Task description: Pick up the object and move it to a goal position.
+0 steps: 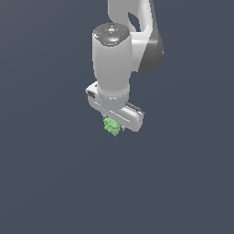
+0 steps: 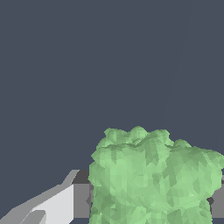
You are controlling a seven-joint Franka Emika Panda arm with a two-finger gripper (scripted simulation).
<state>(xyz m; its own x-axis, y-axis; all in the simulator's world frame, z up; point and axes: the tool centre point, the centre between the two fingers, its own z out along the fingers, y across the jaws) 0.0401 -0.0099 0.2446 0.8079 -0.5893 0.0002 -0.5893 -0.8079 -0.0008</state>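
The object [image 1: 111, 126] is a small light-green knobbly lump that sticks out just beneath the white hand of the arm in the exterior view. My gripper [image 1: 115, 128] points downward and its fingers are mostly hidden behind the hand and the lump. In the wrist view the object [image 2: 153, 175] fills the space between the two fingers, with a grey finger [image 2: 81, 200] pressed against one side and a sliver of the other finger [image 2: 218, 199] against the opposite side. The gripper [image 2: 151, 205] is shut on the object. The goal position is out of view.
A plain dark grey-blue surface [image 1: 55, 183] surrounds the arm in both views, with no other objects, edges or containers showing. The arm's white links [image 1: 132, 27] rise out of the exterior view's top.
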